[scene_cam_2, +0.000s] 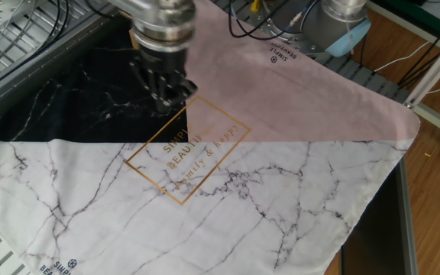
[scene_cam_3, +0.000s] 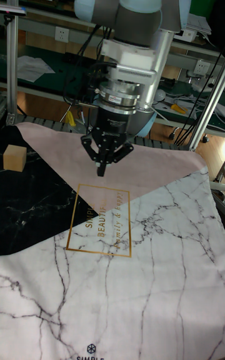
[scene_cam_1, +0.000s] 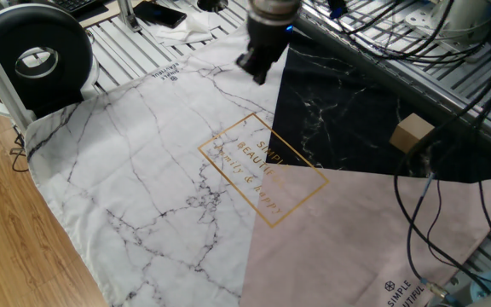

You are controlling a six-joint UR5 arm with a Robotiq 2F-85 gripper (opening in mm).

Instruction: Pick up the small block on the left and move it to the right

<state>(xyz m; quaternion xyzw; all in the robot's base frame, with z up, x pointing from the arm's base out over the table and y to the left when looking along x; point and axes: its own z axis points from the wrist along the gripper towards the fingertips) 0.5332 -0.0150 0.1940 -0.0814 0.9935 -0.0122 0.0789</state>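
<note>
Tan small block (scene_cam_3: 14, 157) sits on the black marble cloth (scene_cam_3: 31, 210); I see my hand (scene_cam_3: 101, 169) closed, empty, well apart.

We see our single arm (scene_cam_3: 134, 7) reaching down from above, its wrist vertical and the gripper (scene_cam_3: 102, 166) pointing straight down — hovering in the air, holding nothing. The dark fingers (scene_cam_3: 100, 162) are drawn together to a point at the tips — in both fixed views the gripper is blurred
</note>
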